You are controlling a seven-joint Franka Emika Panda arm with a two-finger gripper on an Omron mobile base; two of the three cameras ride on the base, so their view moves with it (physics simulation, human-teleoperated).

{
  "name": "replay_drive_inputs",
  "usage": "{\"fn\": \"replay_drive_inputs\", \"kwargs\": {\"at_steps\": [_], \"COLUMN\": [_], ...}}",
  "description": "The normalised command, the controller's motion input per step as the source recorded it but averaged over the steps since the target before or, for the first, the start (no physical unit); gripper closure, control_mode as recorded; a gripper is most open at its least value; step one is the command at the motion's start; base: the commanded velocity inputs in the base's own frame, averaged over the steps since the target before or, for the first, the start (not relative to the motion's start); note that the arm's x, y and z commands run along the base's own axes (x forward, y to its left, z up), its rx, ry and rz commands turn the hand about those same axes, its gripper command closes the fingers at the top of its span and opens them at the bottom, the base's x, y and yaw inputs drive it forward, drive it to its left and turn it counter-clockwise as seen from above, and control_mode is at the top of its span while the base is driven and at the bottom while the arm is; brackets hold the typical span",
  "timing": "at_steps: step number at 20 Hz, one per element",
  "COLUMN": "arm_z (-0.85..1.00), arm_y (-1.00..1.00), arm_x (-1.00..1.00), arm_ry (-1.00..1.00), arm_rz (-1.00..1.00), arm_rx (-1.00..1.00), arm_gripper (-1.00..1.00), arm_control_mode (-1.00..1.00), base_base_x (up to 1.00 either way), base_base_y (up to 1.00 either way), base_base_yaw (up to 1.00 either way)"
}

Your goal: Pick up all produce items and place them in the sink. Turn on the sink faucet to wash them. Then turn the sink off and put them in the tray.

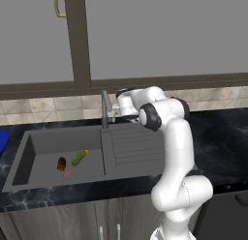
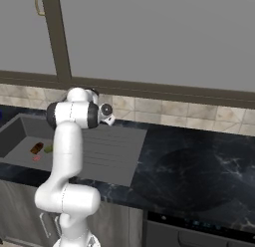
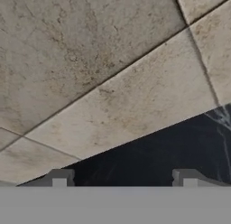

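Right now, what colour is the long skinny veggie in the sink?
The long skinny veggie is green with a yellowish tip, clearest in the left base view.

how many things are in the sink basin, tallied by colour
brown-orange: 1, the stubby oblong
green: 1, the cucumber-like vegetable
red: 1, a small flat spot
total: 3, all lying on the floor of the sink
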Motion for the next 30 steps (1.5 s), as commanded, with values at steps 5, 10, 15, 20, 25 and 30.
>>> {"fn": "replay_drive_inputs", "kwargs": {"at_steps": [5, 10, 15, 20, 25, 30], "arm_z": [0.0, 0.01, 0.45, 0.77, 0.71, 0.84], "arm_y": [0.46, 0.21, -0.48, -0.51, -0.4, -0.29], "arm_x": [0.4, 0.16, -0.46, -0.69, -0.89, -0.85], "arm_ry": [0.0, 0.0, 0.0, 0.0, 0.0, 0.02], "arm_rz": [0.0, 0.0, -0.02, -0.03, -0.01, 0.0], "arm_rx": [0.01, 0.0, -0.02, -0.07, -0.12, -0.13], "arm_gripper": [-1.0, -1.0, -1.0, -1.0, -1.0, -1.0], "arm_control_mode": [-1.0, -1.0, -1.0, -1.0, -1.0, -1.0], "base_base_x": [0.0, 0.0, 0.0, 0.0, 0.0, 0.0], "base_base_y": [0.0, 0.0, 0.0, 0.0, 0.0, 0.0], "base_base_yaw": [0.0, 0.0, 0.0, 0.0, 0.0, 0.0]}}
